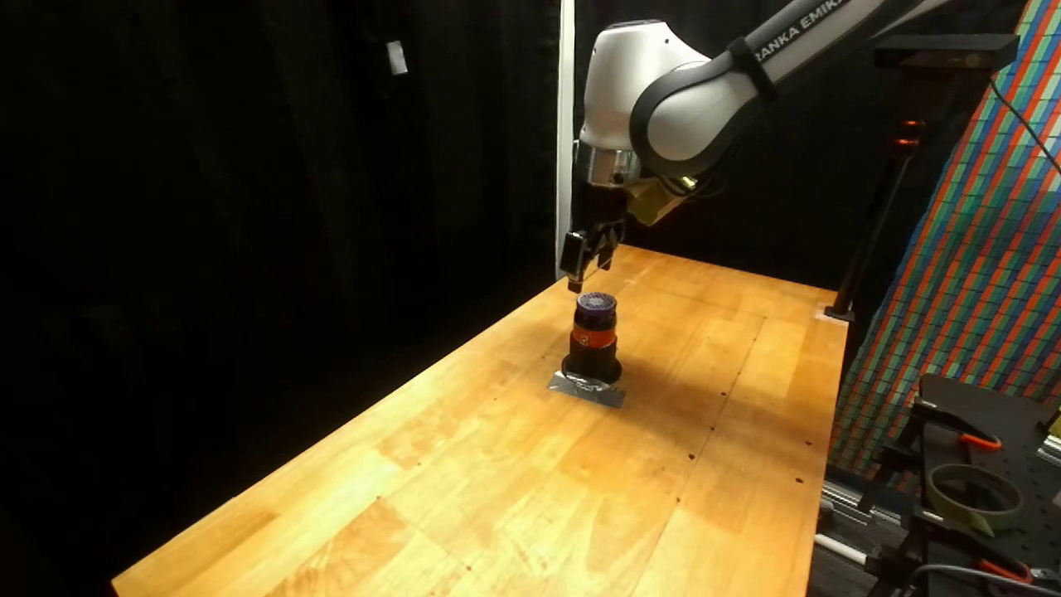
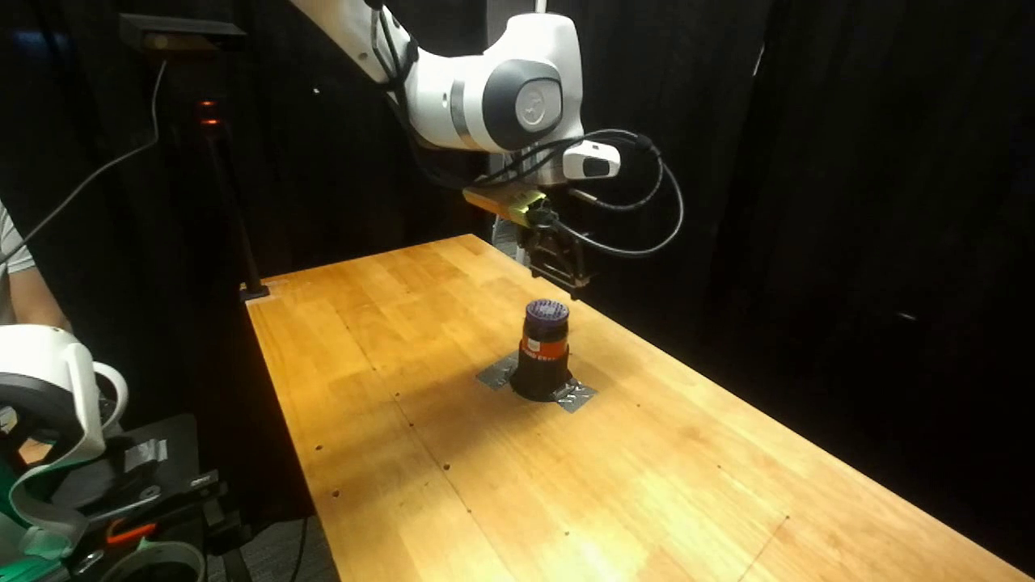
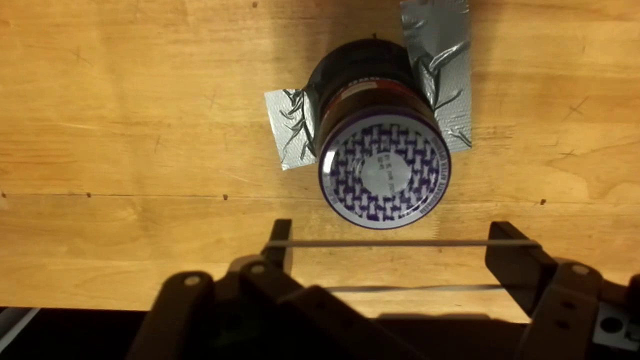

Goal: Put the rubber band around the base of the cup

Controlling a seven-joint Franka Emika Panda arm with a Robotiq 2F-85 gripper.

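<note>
The cup (image 1: 593, 336) is a small jar-like cylinder with an orange-red band, a dark upper part and a purple-white patterned lid. It stands upright in a black flared base in both exterior views (image 2: 544, 347). In the wrist view its lid (image 3: 385, 172) fills the middle. The rubber band (image 3: 387, 243) is stretched around both fingers, its two strands running across the gap between them. My gripper (image 3: 391, 235) is open, with nothing between the fingers but the band. In both exterior views the gripper (image 1: 589, 276) hangs above and slightly to one side of the lid (image 2: 556, 283).
Grey tape strips (image 3: 450, 75) fix the black base (image 1: 593, 361) to the wooden table (image 1: 514, 481). The table's edge runs close behind the gripper in the wrist view. A dark post (image 1: 870, 224) stands at a far table corner. A black cart (image 1: 978, 431) with a tape roll stands beside the table.
</note>
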